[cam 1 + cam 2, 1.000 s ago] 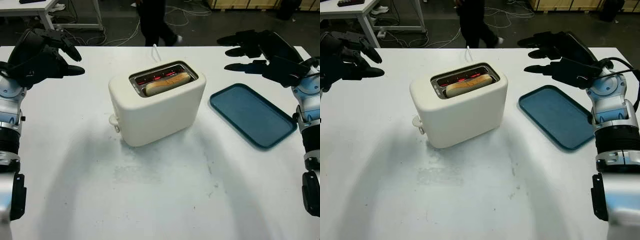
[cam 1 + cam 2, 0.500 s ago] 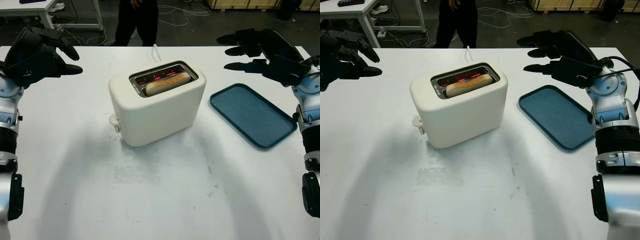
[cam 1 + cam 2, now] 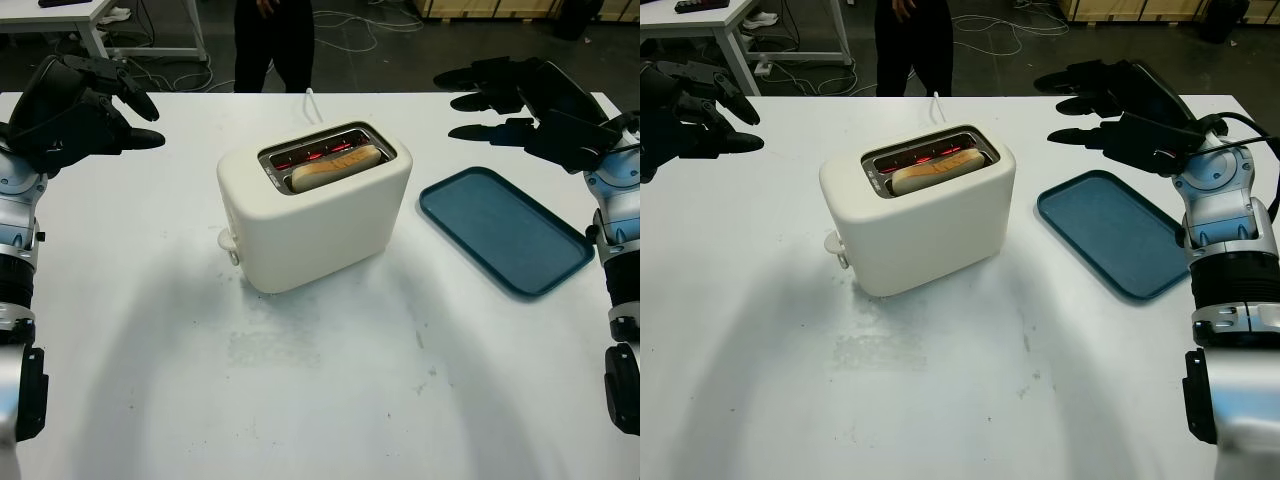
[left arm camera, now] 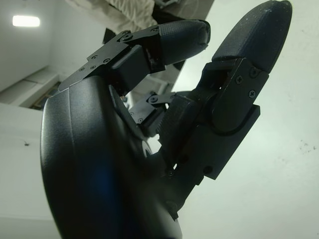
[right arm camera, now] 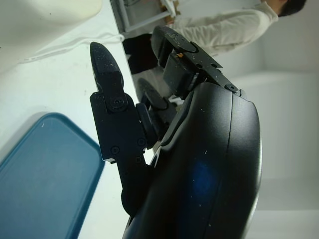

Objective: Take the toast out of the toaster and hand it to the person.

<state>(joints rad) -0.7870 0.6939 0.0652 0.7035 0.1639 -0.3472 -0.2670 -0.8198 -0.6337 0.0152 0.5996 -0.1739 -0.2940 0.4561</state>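
Note:
A cream toaster (image 3: 312, 215) stands in the middle of the white table, its slot glowing red inside. One slice of toast (image 3: 335, 167) sits in the slot, its top edge showing. My left hand (image 3: 85, 100) hovers at the far left, well away from the toaster. On the far right my right hand (image 3: 520, 100) is held open above the table beyond a blue tray. A person (image 3: 274, 40) in dark trousers stands at the table's far edge, behind the toaster.
A blue tray (image 3: 503, 228) lies flat right of the toaster. The toaster's white cord (image 3: 311, 104) runs off the far edge. Another table (image 3: 95, 20) and floor cables sit beyond. The table's near half is bare.
The person has stepped left and now stands facing the table's far edge. Both my hands and the toast have barely moved.

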